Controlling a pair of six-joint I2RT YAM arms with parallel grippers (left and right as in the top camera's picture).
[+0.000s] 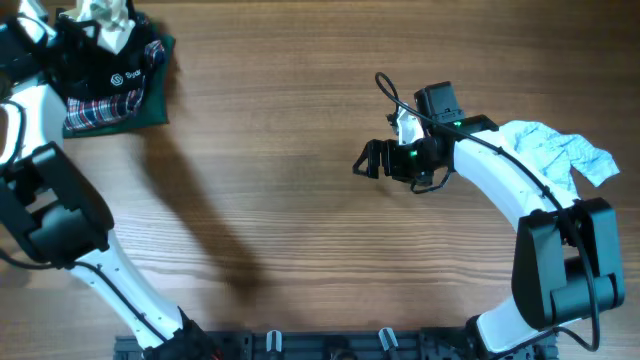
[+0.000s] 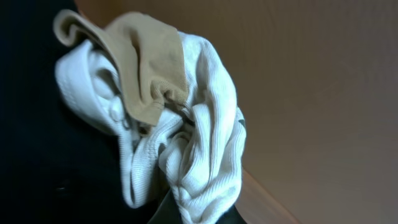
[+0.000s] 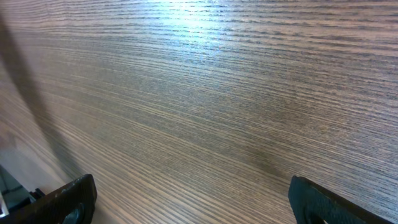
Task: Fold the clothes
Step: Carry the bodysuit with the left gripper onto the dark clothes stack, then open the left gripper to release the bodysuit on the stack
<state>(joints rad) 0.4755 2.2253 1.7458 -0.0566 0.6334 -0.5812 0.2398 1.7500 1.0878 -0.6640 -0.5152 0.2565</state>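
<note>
- We are looking at a wooden worktop (image 1: pixel 280 230) whose grain is running left to right; most of its middle is lying bare.
- The right arm (image 1: pixel 520 200) is reaching from the near right corner toward the centre, and the left arm (image 1: pixel 60 220) is stretching from the near edge up along the left edge.
- A black shirt (image 1: pixel 135 70) with a white logo is lying in the far left corner, with a plaid piece (image 1: pixel 100 110) showing at its near side.
- A pale blue garment (image 1: pixel 560 150) is lying crumpled at the right edge, partly under the right arm.
- The clothes (image 2: pixel 205 143) are being held bunched in the far left corner over the black shirt. They are ribbed off-white cloth, with a tan-beige section (image 2: pixel 149 62) draping over the top of the bundle. The bundle is being held above the shirt.
- The left gripper (image 2: pixel 193 214) is pinching the lower end of the clothes, its jaws pressing together on the cloth.
- The right gripper (image 1: pixel 363 160) is hovering over the middle of the worktop with its jaws spread wide and gripping nothing; only bare wood is showing between its fingers (image 3: pixel 62 199).
</note>
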